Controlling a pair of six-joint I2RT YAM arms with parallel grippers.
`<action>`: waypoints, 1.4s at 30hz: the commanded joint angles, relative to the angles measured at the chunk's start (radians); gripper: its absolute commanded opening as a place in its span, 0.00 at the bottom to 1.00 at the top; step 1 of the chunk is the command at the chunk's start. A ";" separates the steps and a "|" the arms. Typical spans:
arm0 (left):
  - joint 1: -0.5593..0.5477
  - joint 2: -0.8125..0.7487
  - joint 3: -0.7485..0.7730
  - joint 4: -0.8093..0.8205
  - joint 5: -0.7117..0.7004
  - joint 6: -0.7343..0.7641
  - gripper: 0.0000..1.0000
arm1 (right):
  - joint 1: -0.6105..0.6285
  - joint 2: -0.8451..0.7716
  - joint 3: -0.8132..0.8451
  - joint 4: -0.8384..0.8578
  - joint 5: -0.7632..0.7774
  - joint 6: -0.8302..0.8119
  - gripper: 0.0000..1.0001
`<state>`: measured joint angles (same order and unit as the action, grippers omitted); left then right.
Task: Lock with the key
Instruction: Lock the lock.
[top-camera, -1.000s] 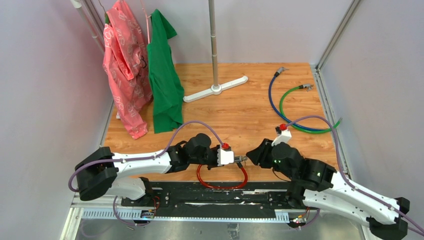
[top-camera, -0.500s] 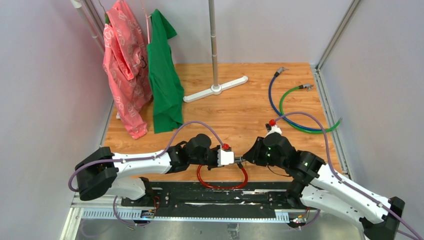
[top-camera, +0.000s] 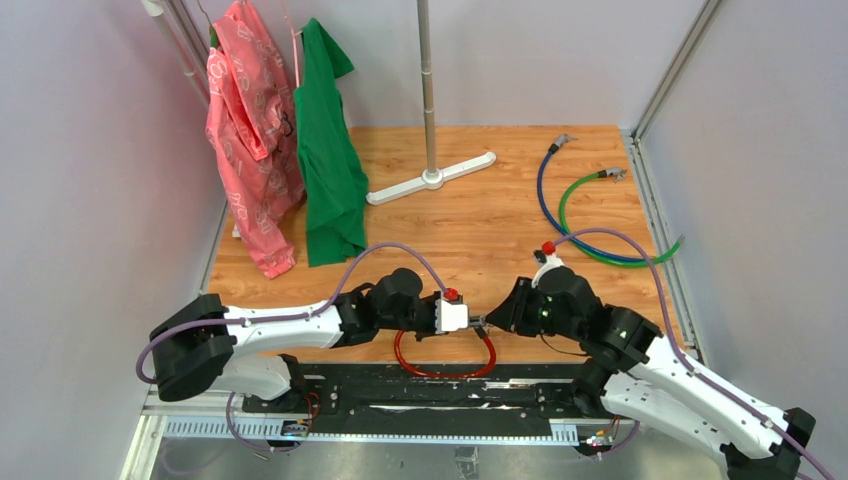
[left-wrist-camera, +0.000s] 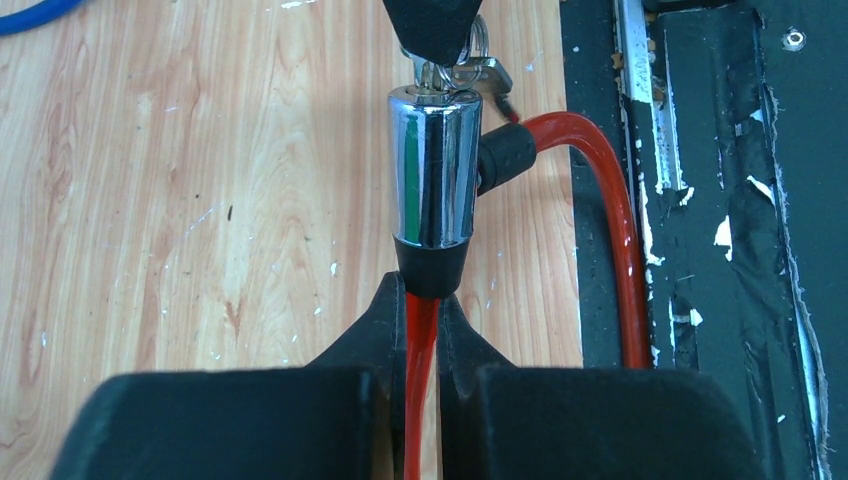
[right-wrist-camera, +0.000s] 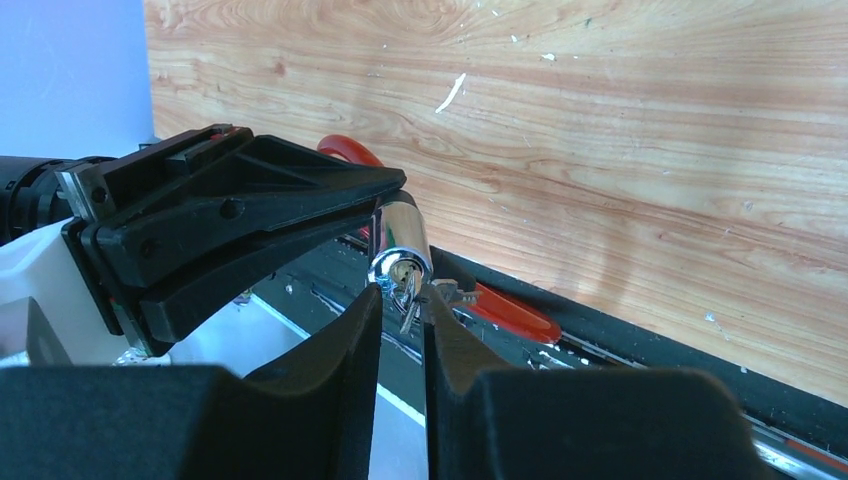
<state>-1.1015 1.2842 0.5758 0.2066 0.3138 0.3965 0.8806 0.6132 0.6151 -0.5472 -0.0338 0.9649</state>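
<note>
The key (right-wrist-camera: 407, 289) is a tiny silvery-grey sliver of metal, far thinner than either of my fingers. It is seated in the keyhole on the round end face of the lock (right-wrist-camera: 398, 238), with only its small head sticking out. A thin split ring (left-wrist-camera: 478, 42) hangs from that head and carries a second small key (left-wrist-camera: 488, 72), which dangles just beside the lock. My right claw (right-wrist-camera: 402, 315) is closing on the key's head. Its two black fingertips sit on either side of it and come straight at the lock's face. The lock is a short, shiny chrome cylinder with a black collar at its back end. It is held in the air a little above the wooden worktop (top-camera: 480, 220), near the near edge and between my two arms. My left claw (left-wrist-camera: 424, 312) is clamped tight on the red cable (left-wrist-camera: 603, 215) right behind that collar, so the cylinder points at my right claw. The cable loops round and plugs into the lock's side through a black sleeve. Farther out, a blue cable (top-camera: 541, 198) and a green cable (top-camera: 566, 212) lie on the right of the worktop.
</note>
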 joint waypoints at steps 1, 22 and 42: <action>-0.029 0.008 -0.042 -0.134 0.072 -0.011 0.00 | -0.011 0.024 -0.007 0.000 -0.054 0.003 0.22; -0.029 0.005 -0.022 -0.150 0.098 0.028 0.00 | -0.026 -0.027 -0.009 0.108 -0.226 -1.097 0.00; -0.029 0.018 -0.012 -0.153 0.103 0.024 0.00 | -0.025 -0.066 -0.074 0.090 -0.399 -2.054 0.00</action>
<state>-1.1019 1.2816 0.5777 0.1894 0.3248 0.4381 0.8677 0.5640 0.5568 -0.4900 -0.4175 -0.8455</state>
